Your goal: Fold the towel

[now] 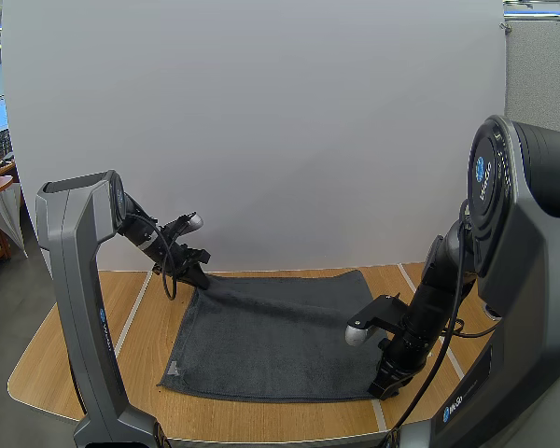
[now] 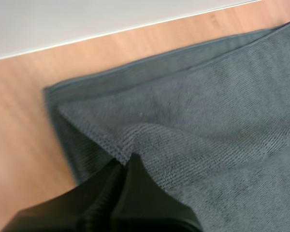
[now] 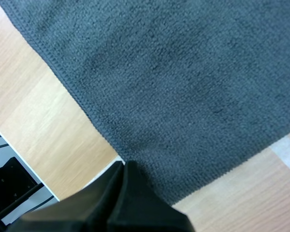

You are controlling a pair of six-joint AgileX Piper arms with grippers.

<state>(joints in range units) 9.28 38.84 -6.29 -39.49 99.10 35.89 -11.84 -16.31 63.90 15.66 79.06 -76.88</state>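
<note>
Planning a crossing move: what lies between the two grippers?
Only the grey towel, spread flat from the left gripper at its far corner to the right gripper at its near corner; the high view shows it.

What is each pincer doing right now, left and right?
Left pincer: closed, pinching a raised fold of the towel.
Right pincer: closed at the towel's edge; whether it grips cloth cannot be told.

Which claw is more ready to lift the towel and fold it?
Left, probably. The left claw pinches a puckered ridge of the towel at its far left corner. The right claw is shut at the near right edge, where the cloth lies flat.
</note>
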